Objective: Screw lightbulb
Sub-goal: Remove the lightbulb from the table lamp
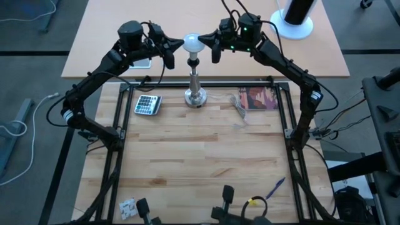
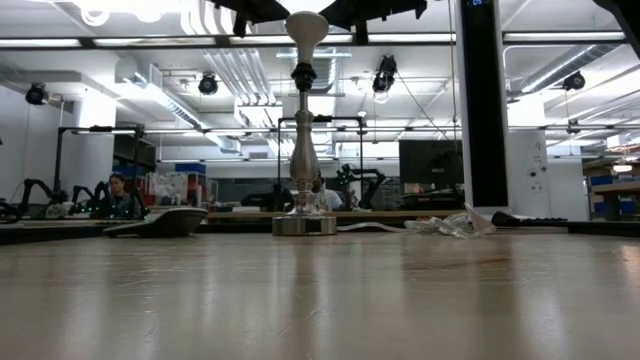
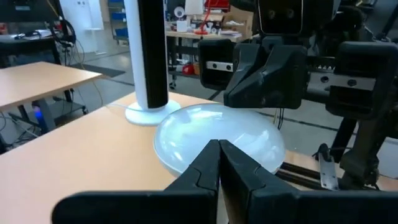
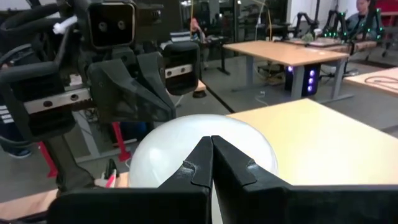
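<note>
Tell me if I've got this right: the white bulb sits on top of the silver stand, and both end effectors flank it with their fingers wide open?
Not quite. The bulb does sit on the stand, flanked by the left end effector and the right end effector, but both are shut, not open. Each wrist view shows its own two fingers pressed together in front of the bulb.

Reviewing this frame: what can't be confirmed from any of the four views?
- How deep the white frosted pear-shaped lightbulb is threaded: its base is hidden in the black socket of the silver stand.
- Whether the shut left tool and shut right tool touch the glass: their own fingers block the wrist views, and the low view crops both.
- The grey calculator: keys too small.
</note>
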